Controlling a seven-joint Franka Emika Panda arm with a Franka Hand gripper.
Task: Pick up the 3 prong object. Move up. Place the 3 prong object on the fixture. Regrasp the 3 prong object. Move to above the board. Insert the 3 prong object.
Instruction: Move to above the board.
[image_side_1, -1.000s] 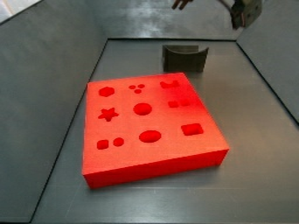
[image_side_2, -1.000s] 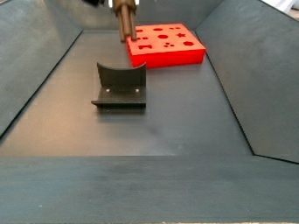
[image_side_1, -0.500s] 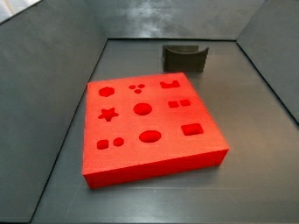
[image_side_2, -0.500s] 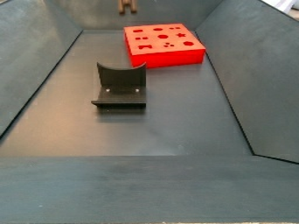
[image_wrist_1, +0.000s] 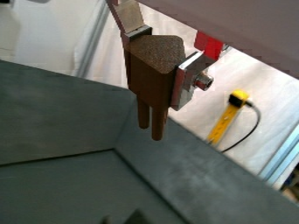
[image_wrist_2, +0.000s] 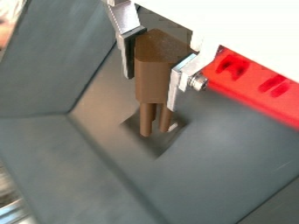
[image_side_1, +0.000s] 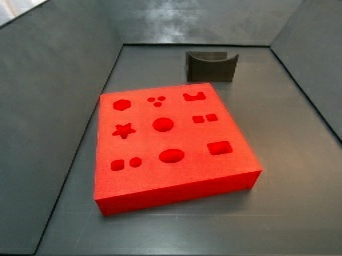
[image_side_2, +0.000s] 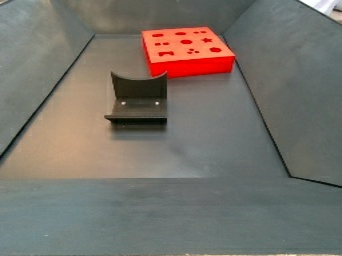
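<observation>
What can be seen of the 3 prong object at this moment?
The 3 prong object shows only in both wrist views, not in the side views. It is a brown, wood-looking block with a wedge-shaped top and thin prongs pointing down from its lower end. It hangs tilted, clamped between the silver fingers of the gripper, which touch its two sides. It is in the air, touching nothing else; the prongs hang free above the grey floor.

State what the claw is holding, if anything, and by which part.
The claw holds the 3 prong object by its upper block, silver fingers on opposite sides, prongs hanging free below. Neither side view shows it.
</observation>
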